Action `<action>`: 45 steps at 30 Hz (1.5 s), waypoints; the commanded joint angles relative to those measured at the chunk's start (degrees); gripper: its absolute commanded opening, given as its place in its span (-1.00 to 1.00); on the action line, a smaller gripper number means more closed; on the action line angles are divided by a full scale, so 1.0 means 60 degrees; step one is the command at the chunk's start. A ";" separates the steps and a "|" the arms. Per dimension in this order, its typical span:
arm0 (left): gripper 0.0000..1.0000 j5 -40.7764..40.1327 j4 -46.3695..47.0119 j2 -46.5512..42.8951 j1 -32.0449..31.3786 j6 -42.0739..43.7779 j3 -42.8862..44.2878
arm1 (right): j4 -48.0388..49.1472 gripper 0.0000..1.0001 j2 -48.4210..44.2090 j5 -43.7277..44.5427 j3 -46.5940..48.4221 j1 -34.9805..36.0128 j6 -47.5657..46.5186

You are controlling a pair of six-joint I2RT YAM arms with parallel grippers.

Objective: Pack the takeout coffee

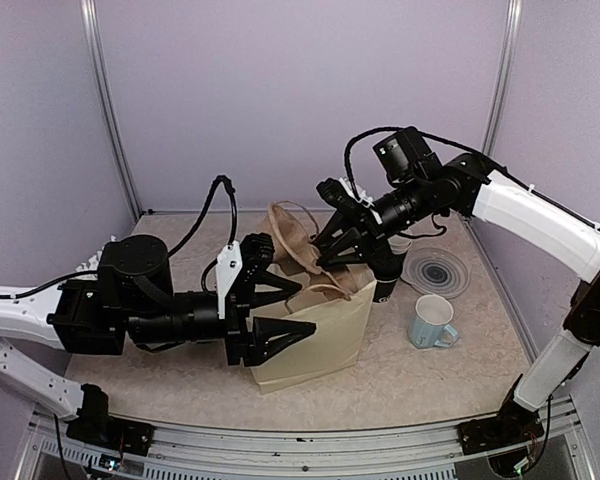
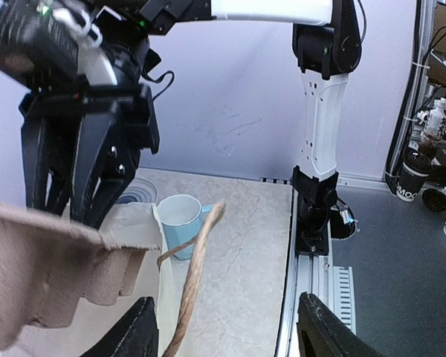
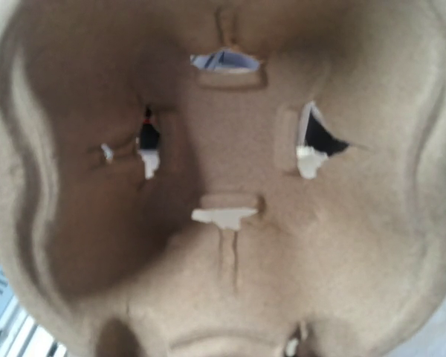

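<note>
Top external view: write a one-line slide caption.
Right gripper holds a pulp cup carrier at the mouth of the paper bag; left gripper open alongside.

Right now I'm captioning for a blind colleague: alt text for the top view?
The right gripper holds a pulp cup carrier over a paper bag; the left gripper, jaws open, sits at the bag's edge. A black paper cup and light-blue mug stand beside it.

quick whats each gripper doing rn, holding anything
left gripper: open, the paper bag handle between its fingers, nothing gripped
right gripper: closed on the cardboard cup carrier
</note>
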 commanded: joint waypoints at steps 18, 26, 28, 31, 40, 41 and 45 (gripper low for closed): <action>0.47 -0.5346 -0.0770 -0.2524 -0.2146 0.0995 0.0962 | -0.2683 -0.66 0.1090 0.4933 0.0487 0.1696 -0.1234; 0.47 -0.6289 -0.0341 -0.4002 -0.2135 0.0808 -0.0083 | -0.3167 -0.63 0.1683 0.6547 0.0630 0.2260 -0.1156; 0.47 -0.6492 -0.0357 -0.4158 -0.2130 0.0746 -0.0231 | -0.3214 -0.60 0.1823 0.6649 0.0652 0.2344 -0.1136; 0.48 -0.6576 -0.0356 -0.4367 -0.2114 0.0638 -0.0415 | -0.3459 -0.56 0.2243 0.6596 0.0861 0.2395 -0.1025; 0.48 -0.6620 -0.0438 -0.4649 -0.2032 0.0411 -0.0747 | -0.3777 -0.55 0.2640 0.6340 0.1447 0.2432 -0.0933; 0.49 -0.6606 -0.0466 -0.4684 -0.2031 0.0391 -0.0763 | -0.3783 -0.55 0.2569 0.6316 0.1455 0.2432 -0.0945; 0.50 -0.6638 -0.0933 -0.4766 -0.2022 0.0035 -0.0784 | -0.3870 -0.53 0.2238 0.5860 0.1485 0.2445 -0.0978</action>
